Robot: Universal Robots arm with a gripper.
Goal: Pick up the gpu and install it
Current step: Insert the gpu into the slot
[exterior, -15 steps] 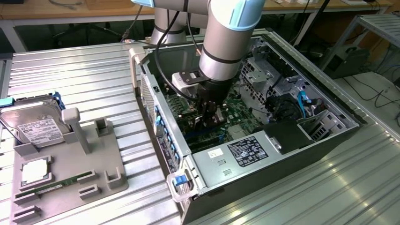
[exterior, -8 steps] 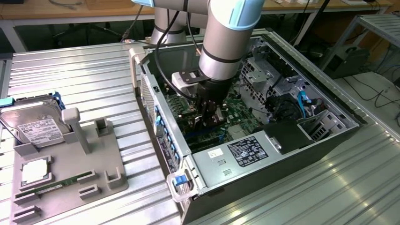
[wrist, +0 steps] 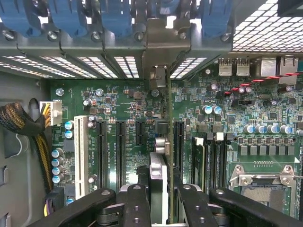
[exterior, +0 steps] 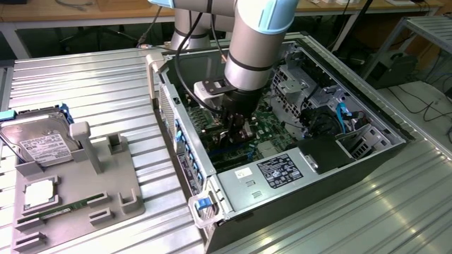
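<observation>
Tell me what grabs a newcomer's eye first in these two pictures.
The big grey robot arm reaching into the open computer case at the middle of the exterior view stands out first. Its tool is clamped on a thin graphics card, held edge-on over the green motherboard. At the exterior view's left, a grey tray carries a silver hard drive.

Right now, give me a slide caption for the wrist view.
Gripper holding the gpu edge-on over the motherboard.
</observation>
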